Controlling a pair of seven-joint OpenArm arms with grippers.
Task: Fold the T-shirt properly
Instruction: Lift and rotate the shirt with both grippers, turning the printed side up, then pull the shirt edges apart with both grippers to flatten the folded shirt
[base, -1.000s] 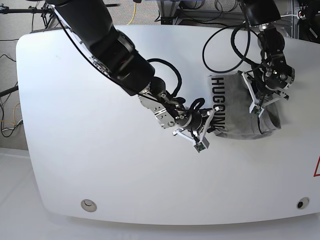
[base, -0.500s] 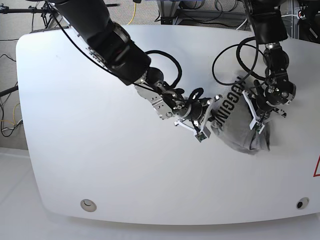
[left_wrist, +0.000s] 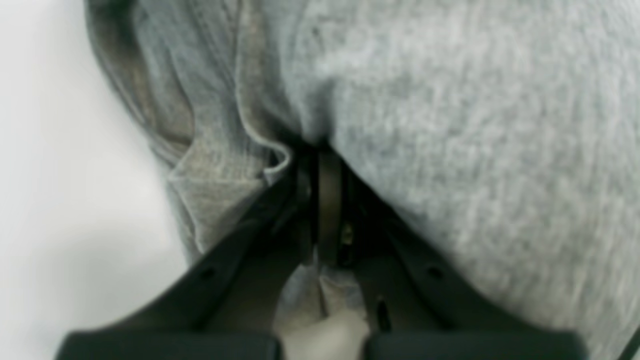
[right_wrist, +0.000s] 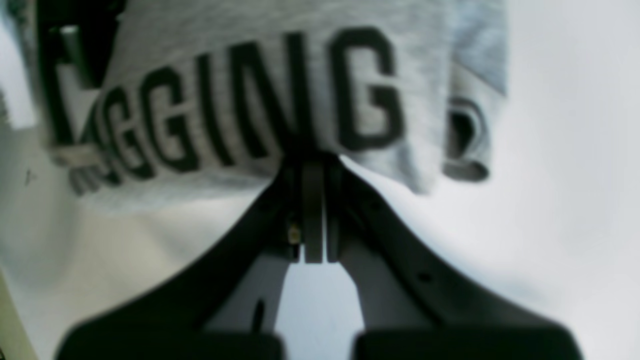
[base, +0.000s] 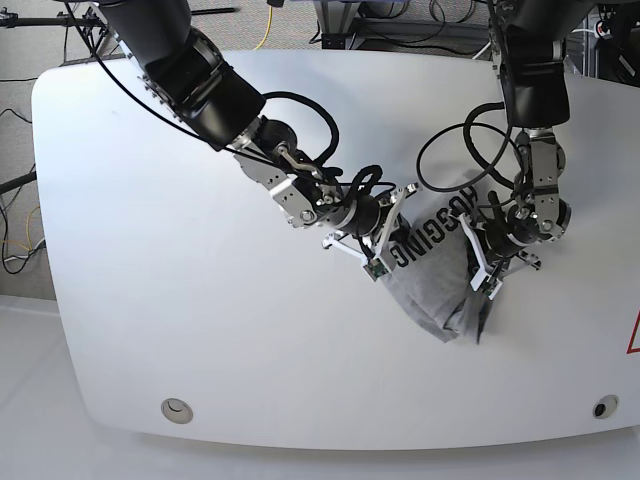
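I pinch the T-shirt (base: 437, 285) with both grippers, left (base: 487, 277) and right (base: 385, 250), apparently to rotate it evenly.

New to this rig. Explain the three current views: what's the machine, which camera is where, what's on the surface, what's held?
It's a robot with two black jointed arms. The base view looks down over the smooth white table; each other view comes from an arm's wrist. On the table is a heather-grey T-shirt with black capital lettering. The right claw is shut on its edge near the lettering; the left claw is shut on gathered cloth. In the base view, the left arm is on the picture's right.
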